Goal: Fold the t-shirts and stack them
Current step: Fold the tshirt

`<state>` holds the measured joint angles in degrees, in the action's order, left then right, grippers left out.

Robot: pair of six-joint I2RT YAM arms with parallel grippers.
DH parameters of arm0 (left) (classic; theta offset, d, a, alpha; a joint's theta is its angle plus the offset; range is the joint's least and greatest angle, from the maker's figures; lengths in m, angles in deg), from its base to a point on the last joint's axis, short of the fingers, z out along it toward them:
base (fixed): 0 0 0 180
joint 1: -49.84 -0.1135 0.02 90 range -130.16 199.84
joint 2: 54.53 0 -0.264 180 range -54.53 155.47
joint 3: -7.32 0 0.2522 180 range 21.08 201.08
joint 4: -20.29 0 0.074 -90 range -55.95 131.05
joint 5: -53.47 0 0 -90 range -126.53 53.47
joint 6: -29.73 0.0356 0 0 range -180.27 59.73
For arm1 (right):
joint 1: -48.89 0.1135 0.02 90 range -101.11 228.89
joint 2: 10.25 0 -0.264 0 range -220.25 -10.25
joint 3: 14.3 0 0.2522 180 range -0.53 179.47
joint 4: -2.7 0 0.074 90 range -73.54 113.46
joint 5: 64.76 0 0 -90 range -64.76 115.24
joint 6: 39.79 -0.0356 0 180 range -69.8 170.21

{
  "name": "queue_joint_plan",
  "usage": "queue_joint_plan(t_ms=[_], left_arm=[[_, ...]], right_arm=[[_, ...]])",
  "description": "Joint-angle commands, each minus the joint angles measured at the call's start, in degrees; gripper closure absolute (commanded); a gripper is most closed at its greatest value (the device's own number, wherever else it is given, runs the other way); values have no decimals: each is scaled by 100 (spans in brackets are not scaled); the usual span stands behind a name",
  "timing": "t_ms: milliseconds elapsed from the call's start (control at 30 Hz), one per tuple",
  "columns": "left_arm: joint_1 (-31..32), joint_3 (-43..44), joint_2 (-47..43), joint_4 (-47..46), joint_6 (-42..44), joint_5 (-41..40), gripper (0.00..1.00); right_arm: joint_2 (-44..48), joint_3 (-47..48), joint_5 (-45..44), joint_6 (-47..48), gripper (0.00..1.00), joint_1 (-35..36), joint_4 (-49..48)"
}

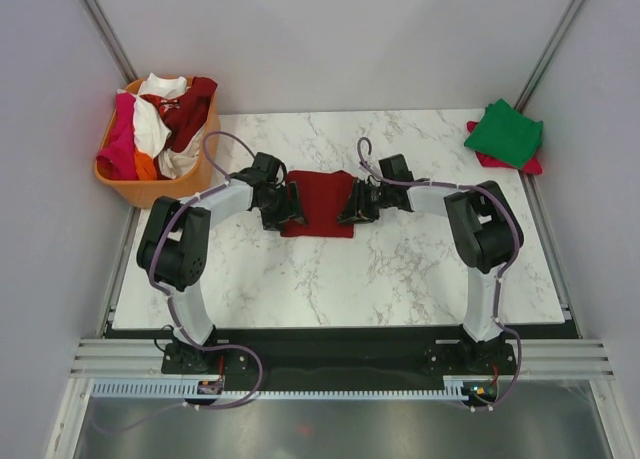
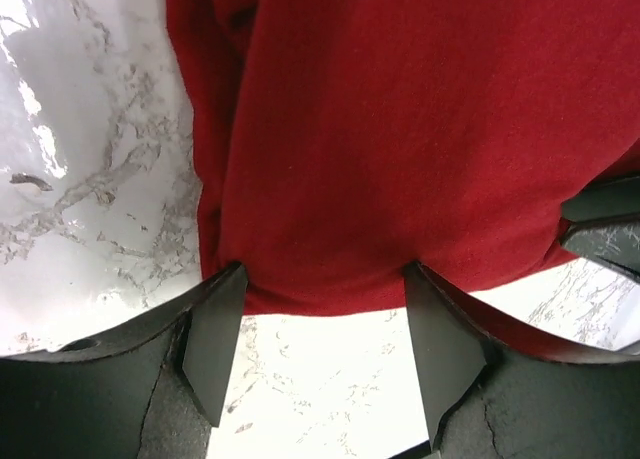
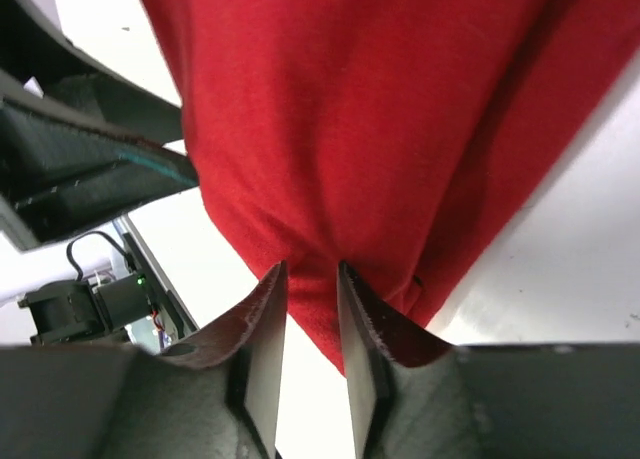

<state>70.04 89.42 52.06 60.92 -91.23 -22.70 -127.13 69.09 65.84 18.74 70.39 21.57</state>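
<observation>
The dark red shirt [image 1: 320,201] is lying flat in the middle of the table [image 1: 400,269], folded down to a rough rectangle, with the near edge a bit wider than the far one. Over in the far right corner a green shirt [image 1: 510,131] sits folded on top of a pink-red shirt [image 1: 480,158] that barely peeks out. The rest are heaped unfolded in the basket [image 1: 150,191] far left: bright pink shirt [image 1: 122,139], white shirt [image 1: 155,119], second dark red shirt [image 1: 190,109], orange shirt [image 1: 146,165].

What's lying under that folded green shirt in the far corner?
Under the green shirt is a pink-red shirt; only its edges peek out. The rest, and anything beneath it, is covered.
</observation>
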Motion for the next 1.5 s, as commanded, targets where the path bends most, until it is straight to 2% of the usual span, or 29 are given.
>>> queue_joint_plan(t_ms=[0,267,333,400,500,533,633,700,800,833,900,1100,1200,1467], left_arm=[[-61,-215,310,-420,11,-661,28],[-131,-356,-6,-376,99,-987,28],[-131,-347,-120,-341,90,-969,28],[-131,-321,-225,-245,55,-1013,28],[-131,-216,-515,-78,64,-1119,28],[-131,-181,-620,19,55,-1145,28],[-131,65,-920,256,81,-1259,28],[-131,337,-1069,345,99,-1268,28],[-122,855,-1026,380,99,-1251,28],[-114,1153,-965,397,134,-903,28],[-79,1470,-720,398,239,-733,28],[27,2692,325,389,301,-21,30],[45,3202,905,380,284,190,30],[36,3748,1847,380,310,103,32]], right_arm=[[-160,-493,-448,483,62,-75,342],[-90,-1108,-702,721,61,-382,359],[112,-1197,-1061,721,60,-418,561],[594,-1206,-1561,782,59,-409,850],[1368,-927,-3141,965,52,-269,1746],[1544,-829,-3781,1028,47,-208,2157],[1984,-407,-4147,1116,42,-111,2678],[2134,-143,-4078,1125,42,-119,2724],[2038,340,-3315,1134,42,-111,2663],[1959,498,-3095,1108,42,-111,2645],[1678,1008,-2541,1037,43,-111,2532],[317,2343,-1504,589,60,-190,2109],[-360,2871,-1441,518,68,-242,2109],[-1240,3013,-1458,536,71,-497,1951]])
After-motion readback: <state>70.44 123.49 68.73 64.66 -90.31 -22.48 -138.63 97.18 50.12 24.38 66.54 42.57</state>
